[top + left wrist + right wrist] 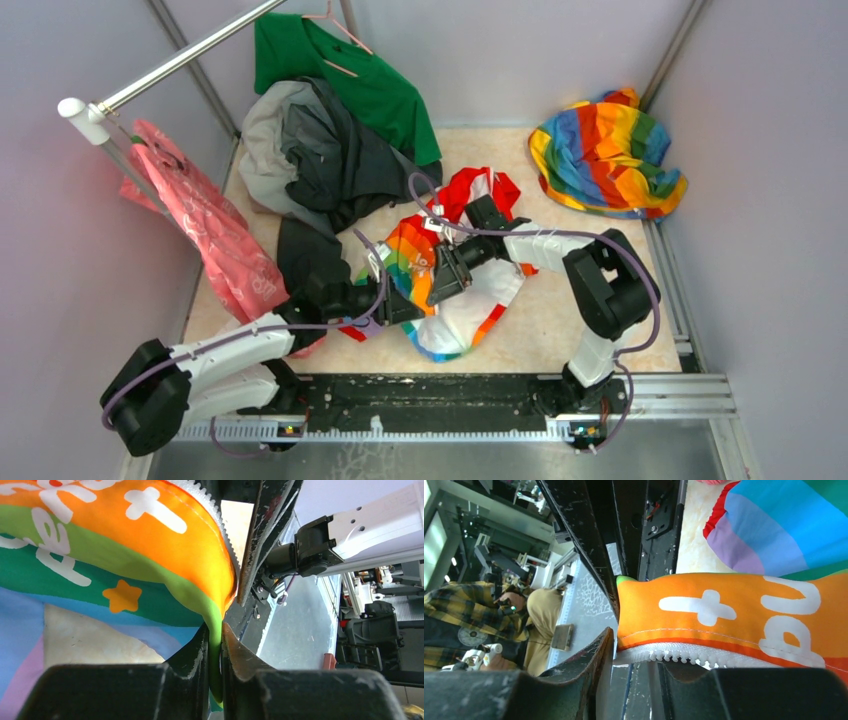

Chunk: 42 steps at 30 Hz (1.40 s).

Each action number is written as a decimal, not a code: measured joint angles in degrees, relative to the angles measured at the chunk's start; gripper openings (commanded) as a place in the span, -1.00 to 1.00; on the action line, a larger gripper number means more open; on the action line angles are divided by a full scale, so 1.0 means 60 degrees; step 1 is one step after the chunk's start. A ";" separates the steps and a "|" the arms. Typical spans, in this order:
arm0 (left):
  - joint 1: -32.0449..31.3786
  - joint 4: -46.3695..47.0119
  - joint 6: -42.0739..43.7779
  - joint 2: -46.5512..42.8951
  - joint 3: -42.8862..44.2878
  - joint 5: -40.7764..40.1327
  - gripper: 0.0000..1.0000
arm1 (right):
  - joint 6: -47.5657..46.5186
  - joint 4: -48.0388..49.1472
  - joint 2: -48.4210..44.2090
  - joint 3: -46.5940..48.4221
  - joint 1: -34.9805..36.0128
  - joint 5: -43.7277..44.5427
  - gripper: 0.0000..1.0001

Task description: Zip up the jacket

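Your left claw pinches the soft, smooth rainbow-and-white jacket tight. Its bumpy white zipper teeth sit inside your right claw; you cannot tell if it squeezes.

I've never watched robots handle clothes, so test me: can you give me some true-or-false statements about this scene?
1. The left gripper pinches the jacket. True.
2. The rainbow cloth lies at the far left. False: it is in the far right corner.
3. The zipper teeth are white. True.
4. The pink garment is on the right side. False: it is on the left, by the rail.
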 measured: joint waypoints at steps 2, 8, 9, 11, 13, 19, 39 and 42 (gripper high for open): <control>0.0036 0.0146 0.0004 -0.0004 -0.0029 0.0040 -0.67 | -0.0160 -0.0084 -0.0007 -0.0011 0.0000 0.0102 -0.44; 0.0204 0.0364 0.0011 -0.0011 -0.0182 0.0138 -0.66 | -0.0324 -0.0066 -0.0350 -0.0342 0.0051 0.0299 -0.47; 0.0226 0.0368 0.0011 -0.0011 -0.0193 0.0153 -0.66 | -0.0328 -0.0047 -0.0401 -0.0368 0.0062 0.0310 -0.47; 0.0270 0.0401 0.0015 -0.0007 -0.0222 0.0186 -0.66 | -0.0331 -0.0051 -0.0470 -0.0375 0.0062 0.0324 -0.47; 0.0299 0.0455 0.0011 -0.0007 -0.0240 0.0200 -0.65 | -0.0331 -0.0047 -0.0499 -0.0375 0.0062 0.0328 -0.65; 0.0328 0.0630 0.0018 -0.0007 -0.0324 0.0262 0.15 | -0.0368 -0.0018 -0.0503 -0.0375 0.0153 0.0346 -1.00; 0.0368 -0.1690 0.0357 -0.1872 0.0244 -0.0940 0.57 | 0.1198 0.1341 -0.0550 -0.0506 0.0157 -0.0339 -1.00; 0.0368 -0.1807 0.0393 -0.1446 0.0521 -0.0634 0.54 | 0.1475 0.1599 -0.0550 -0.0528 0.0157 -0.0342 -1.00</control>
